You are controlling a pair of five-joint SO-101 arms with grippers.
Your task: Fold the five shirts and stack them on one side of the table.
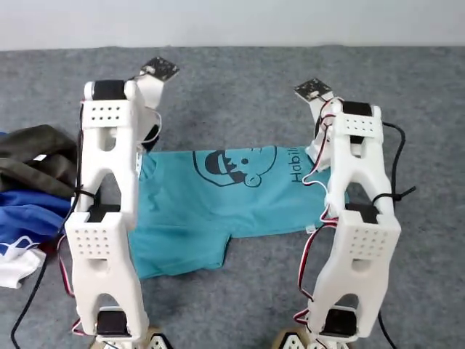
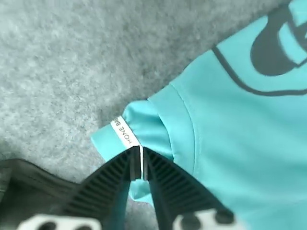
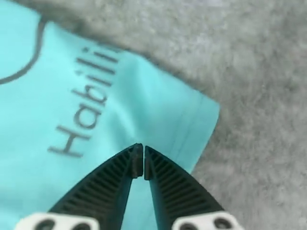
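A teal shirt (image 1: 218, 203) with a dark cartoon print lies spread, partly folded, on the grey table between my two white arms. My left gripper (image 2: 137, 165) is shut on the teal shirt's (image 2: 240, 143) edge, with its white label (image 2: 124, 134) pinched between the fingertips. This arm (image 1: 109, 182) stands over the shirt's left end. My right gripper (image 3: 139, 163) is shut on the teal shirt's (image 3: 96, 143) fabric beside the printed lettering, near a hemmed corner. That arm (image 1: 356, 182) covers the shirt's right end.
A pile of other shirts sits at the table's left edge: a dark olive one (image 1: 36, 156), a blue one (image 1: 29, 211) and a white one (image 1: 14, 265). Bare grey table (image 1: 261, 291) lies in front of and behind the teal shirt.
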